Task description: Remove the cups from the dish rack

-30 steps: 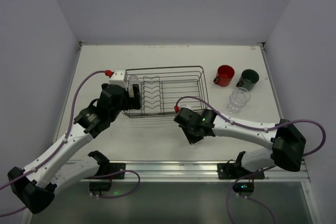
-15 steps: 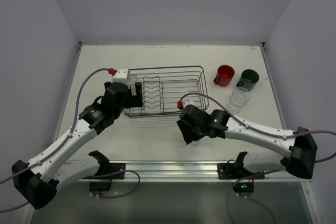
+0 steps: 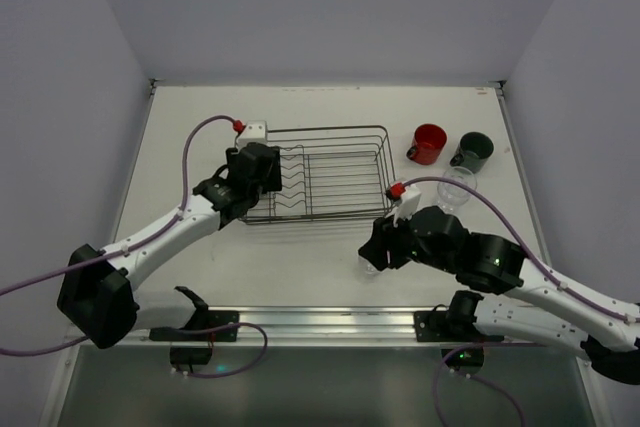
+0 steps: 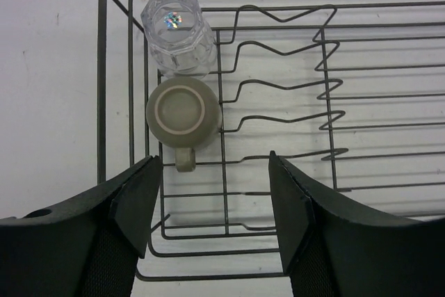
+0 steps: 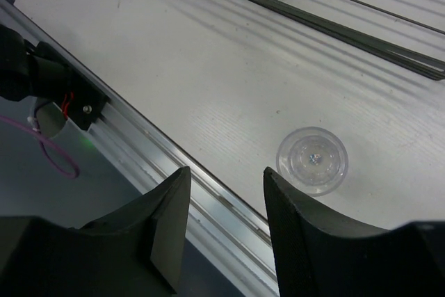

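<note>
The black wire dish rack (image 3: 384, 160) sits mid-table. In its left end, in the left wrist view, an upturned clear glass (image 4: 177, 31) and an upturned olive-tan cup (image 4: 184, 112) stand side by side. My left gripper (image 4: 215, 203) hovers open above that rack (image 4: 327, 88) end, short of the cup, nothing between its fingers. My right gripper (image 5: 226, 199) is open near the table's front edge. A clear glass (image 5: 312, 160) stands free on the table just beyond its right finger. A red mug (image 3: 429, 143), a dark grey-green mug (image 3: 472, 151) and another clear glass (image 3: 456, 187) stand right of the rack.
A metal rail (image 5: 208, 179) runs along the near table edge right under the right gripper. White walls close in the table on the left, back and right. The right arm's purple cable (image 3: 520, 237) arcs past the glass at the right.
The left gripper has moved right over the rack's left end and its jaws have narrowed. The right gripper has opened and risen higher above the table.
</note>
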{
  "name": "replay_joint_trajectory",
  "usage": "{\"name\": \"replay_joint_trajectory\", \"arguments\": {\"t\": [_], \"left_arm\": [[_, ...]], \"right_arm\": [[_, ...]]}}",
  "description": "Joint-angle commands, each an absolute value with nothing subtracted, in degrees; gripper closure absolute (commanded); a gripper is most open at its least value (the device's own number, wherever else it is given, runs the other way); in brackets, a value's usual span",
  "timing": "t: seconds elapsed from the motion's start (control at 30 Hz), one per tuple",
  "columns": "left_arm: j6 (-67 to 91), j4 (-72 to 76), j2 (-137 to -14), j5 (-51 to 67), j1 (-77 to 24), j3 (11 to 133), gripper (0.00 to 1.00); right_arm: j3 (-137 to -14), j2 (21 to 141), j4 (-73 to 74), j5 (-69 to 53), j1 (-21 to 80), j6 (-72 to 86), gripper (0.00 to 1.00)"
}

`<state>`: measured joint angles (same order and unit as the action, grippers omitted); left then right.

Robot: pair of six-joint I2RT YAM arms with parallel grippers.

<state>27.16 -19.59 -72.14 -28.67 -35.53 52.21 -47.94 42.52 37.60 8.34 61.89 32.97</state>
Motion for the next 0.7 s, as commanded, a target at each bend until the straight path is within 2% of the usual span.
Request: {"name": "replay_joint_trajectory", "arguments": {"t": [0.0, 0.67], "left_arm": [[30.93, -13.28, -74.53, -35.68, -34.63, 54.32, 0.31], [39.02, -5.89, -85.08, -38.59, -30.15, 49.92, 0.31]], "right_arm": [[-46.23, 41.4, 34.63, 9.85, 62.23, 33.4, 0.52], [-43.33, 40.25, 32.61, 6.86, 62.14, 33.93, 0.53]]}}
